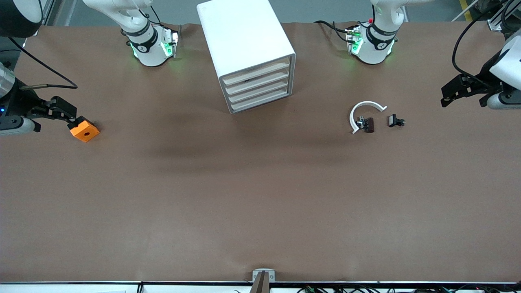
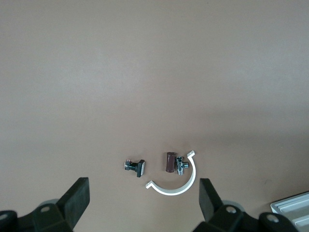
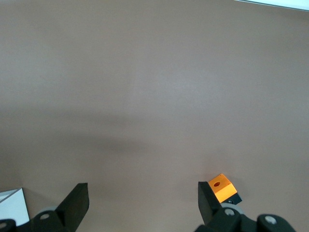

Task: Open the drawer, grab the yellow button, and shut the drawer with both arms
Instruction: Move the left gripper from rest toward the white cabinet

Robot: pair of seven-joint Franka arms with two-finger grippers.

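Both grippers hang idle with fingers apart: left gripper [image 2: 144, 200] over the clip [image 2: 135, 167] and white arc [image 2: 175, 187], right gripper [image 3: 143, 205] over the orange block [image 3: 221, 187]. Only the front view shows the whole drawer unit [image 1: 248, 53], all drawers closed.

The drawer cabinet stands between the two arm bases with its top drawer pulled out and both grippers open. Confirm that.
One thing is wrong: no drawer is pulled out. In the front view all the drawers of the white drawer cabinet sit flush and shut. The rest holds: it stands between the two arm bases, and the left gripper and the right gripper are both open.
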